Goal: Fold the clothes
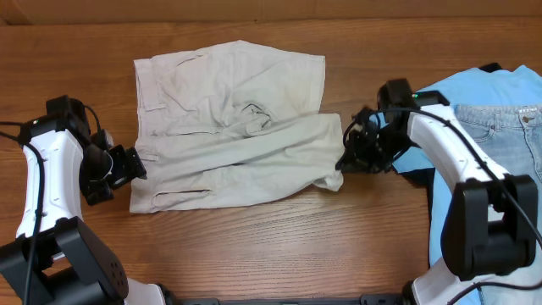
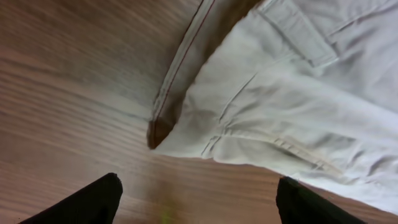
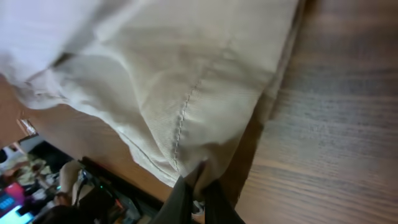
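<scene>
Looking at khaki shorts point(image 1: 233, 127) across the middle of the table point(image 1: 254, 254), long axis left-to-right, waistband at the left end. Got the right gripper point(image 3: 196, 186) clamped on the near leg's hem, far right. Left gripper point(image 2: 199, 199) spread apart, empty, just off the waistband corner. Probably grabs there.

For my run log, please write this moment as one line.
shorts: rumpled, on table | left pincer: open, empty, beside shorts | right pincer: shut on shorts
</scene>
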Robot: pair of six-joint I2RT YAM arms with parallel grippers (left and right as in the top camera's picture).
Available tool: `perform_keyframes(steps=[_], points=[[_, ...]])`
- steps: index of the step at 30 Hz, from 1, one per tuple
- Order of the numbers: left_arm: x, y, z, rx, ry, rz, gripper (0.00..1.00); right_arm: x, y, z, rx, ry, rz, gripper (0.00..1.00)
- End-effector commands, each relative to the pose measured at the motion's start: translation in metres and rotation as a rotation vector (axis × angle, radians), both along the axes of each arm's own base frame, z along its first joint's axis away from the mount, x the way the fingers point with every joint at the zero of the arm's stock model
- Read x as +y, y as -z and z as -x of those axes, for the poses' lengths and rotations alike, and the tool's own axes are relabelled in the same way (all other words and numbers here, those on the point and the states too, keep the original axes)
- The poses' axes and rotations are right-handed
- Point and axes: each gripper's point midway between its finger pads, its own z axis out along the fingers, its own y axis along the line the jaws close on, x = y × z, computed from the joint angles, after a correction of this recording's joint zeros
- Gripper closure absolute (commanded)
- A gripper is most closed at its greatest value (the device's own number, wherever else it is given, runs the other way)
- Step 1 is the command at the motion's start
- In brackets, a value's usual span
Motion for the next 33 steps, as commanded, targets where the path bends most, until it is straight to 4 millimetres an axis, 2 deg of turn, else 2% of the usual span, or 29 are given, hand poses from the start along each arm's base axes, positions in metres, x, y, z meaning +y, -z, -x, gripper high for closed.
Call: perform_keyframes(steps=[1,2,3,5,6,7,9,11,15,19,21,23,27,33], points=[[-0.004,0.009,0.012,0.037,-0.018,0.011,0.19,-0.005,-0.022,-0.011,-0.106,-0.014,0.015,0.96],[-0.005,0.015,0.015,0.045,-0.021,0.014,0.2,-0.005,-0.023,-0.011,-0.107,-0.014,0.015,0.96],[-0.007,0.02,0.019,0.056,-0.031,0.02,0.26,-0.005,-0.022,-0.011,-0.107,-0.014,0.015,0.96],[-0.013,0.031,0.027,0.083,-0.058,0.039,0.46,-0.005,-0.022,-0.011,-0.107,-0.014,0.015,0.96],[-0.016,0.036,0.031,0.092,-0.073,0.048,0.52,-0.005,-0.022,-0.011,-0.108,-0.014,0.015,0.96],[-0.018,0.041,0.033,0.096,-0.084,0.057,0.53,-0.005,-0.022,-0.012,-0.11,-0.014,0.015,0.96],[-0.019,0.049,0.037,0.106,-0.108,0.053,0.43,-0.004,-0.023,-0.013,-0.116,-0.014,0.014,0.96],[-0.019,0.055,0.04,0.11,-0.13,0.052,0.41,-0.004,-0.023,-0.014,-0.117,-0.007,0.014,0.96],[-0.01,0.061,0.036,0.079,-0.155,0.031,0.45,-0.004,-0.023,-0.014,-0.117,-0.007,0.014,0.96],[-0.001,0.065,0.022,0.014,-0.169,0.009,0.61,-0.004,-0.023,-0.015,-0.12,-0.006,0.014,0.96],[0.001,0.067,0.019,-0.003,-0.168,0.003,0.57,-0.004,-0.023,-0.015,-0.121,-0.006,0.013,0.96],[-0.002,0.07,0.025,0.016,-0.168,0.01,0.39,-0.004,-0.023,-0.015,-0.12,-0.006,0.014,0.96],[-0.006,0.079,0.042,0.069,-0.156,0.01,0.22,-0.004,-0.023,-0.015,-0.119,-0.006,0.014,0.96],[-0.005,0.094,0.047,0.058,-0.157,-0.011,0.22,-0.004,-0.023,-0.015,-0.12,-0.005,0.014,0.96]])
